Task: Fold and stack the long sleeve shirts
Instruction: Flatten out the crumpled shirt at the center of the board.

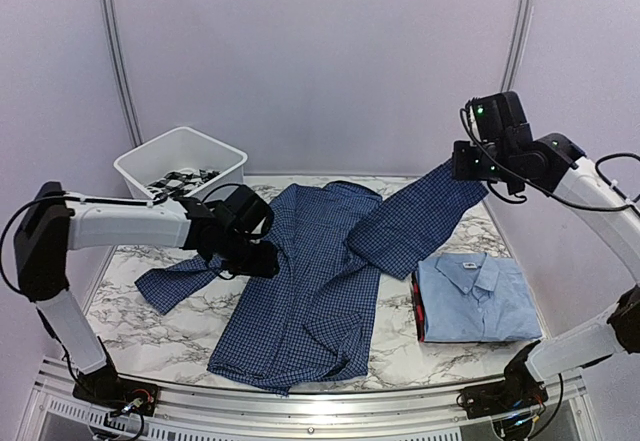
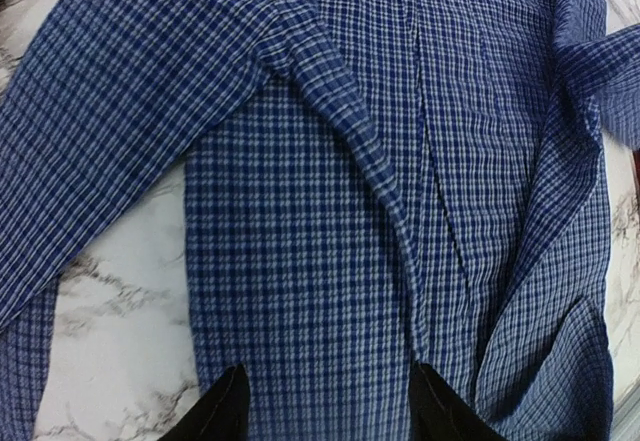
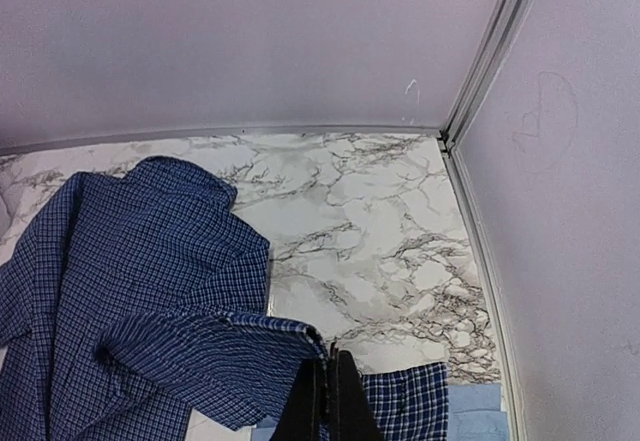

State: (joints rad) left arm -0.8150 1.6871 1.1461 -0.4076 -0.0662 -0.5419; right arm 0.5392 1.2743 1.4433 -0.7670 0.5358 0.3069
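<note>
Left hand (image 2: 330,386): spread open over checked dark blue shirt (image 2: 330,211)
Right hand (image 3: 328,366): pinching its raised sleeve (image 3: 200,361)
Top view only: light blue shirt (image 1: 475,296), folded

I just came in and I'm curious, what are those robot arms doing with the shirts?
They are folding shirts. The right end effector is shut on a sleeve of the checked blue shirt, holding it up off the table. The left end effector is open just above that shirt, near its other sleeve. A light blue shirt lies folded on the right.
</note>
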